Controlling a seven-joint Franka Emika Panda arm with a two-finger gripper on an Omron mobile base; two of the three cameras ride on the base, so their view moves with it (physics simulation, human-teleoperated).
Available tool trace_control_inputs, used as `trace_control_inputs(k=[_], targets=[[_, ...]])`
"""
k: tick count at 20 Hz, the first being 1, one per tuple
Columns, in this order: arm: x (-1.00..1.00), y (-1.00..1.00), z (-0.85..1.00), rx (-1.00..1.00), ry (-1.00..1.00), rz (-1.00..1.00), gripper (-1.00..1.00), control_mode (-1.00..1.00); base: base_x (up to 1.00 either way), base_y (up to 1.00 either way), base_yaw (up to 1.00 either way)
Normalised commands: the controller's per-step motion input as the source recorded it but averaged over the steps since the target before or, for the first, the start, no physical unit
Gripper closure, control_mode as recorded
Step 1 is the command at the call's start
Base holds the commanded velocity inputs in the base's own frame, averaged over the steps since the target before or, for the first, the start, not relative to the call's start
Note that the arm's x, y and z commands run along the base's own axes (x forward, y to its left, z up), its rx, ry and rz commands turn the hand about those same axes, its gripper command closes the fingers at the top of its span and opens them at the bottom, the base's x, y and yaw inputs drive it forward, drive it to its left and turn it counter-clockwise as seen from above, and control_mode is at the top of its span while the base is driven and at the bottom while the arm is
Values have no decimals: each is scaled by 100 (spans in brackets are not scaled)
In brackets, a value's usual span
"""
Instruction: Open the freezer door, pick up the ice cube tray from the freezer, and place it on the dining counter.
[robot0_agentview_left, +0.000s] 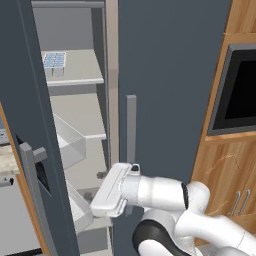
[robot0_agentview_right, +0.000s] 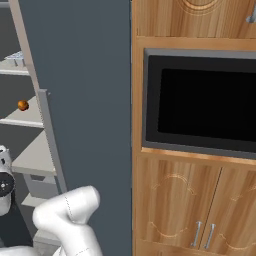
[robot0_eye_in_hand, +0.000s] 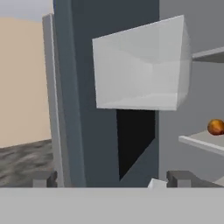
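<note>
Door open, tray not yet picked up

The door (robot0_agentview_left: 30, 125) is swung open and the gripper (robot0_agentview_left: 102, 192) sits low by the freezer (robot0_agentview_left: 80, 110) shelves, holding nothing, its fingers (robot0_eye_in_hand: 43, 178) apart. The tray (robot0_agentview_left: 54, 60) rests on a high shelf, at about 11 o'clock from the gripper. I think the arm should rise, reach in level over that shelf, and close gently on the tray's short sides (watch the white bin (robot0_eye_in_hand: 140, 65) on the way). The tray is small, white and flat, with little pale blue squares.
</note>
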Motion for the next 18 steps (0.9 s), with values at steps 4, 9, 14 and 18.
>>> trace_control_inputs(k=[4,9,14,18], targets=[[13,26,-49,14,-8,7,-100,-100,0,0,0],[13,31,-36,10,-5,9,-100,-100,0,0,0],[19,27,-25,9,-4,11,-100,-100,0,0,0],[19,28,-18,8,-2,14,-100,-100,0,0,0]])
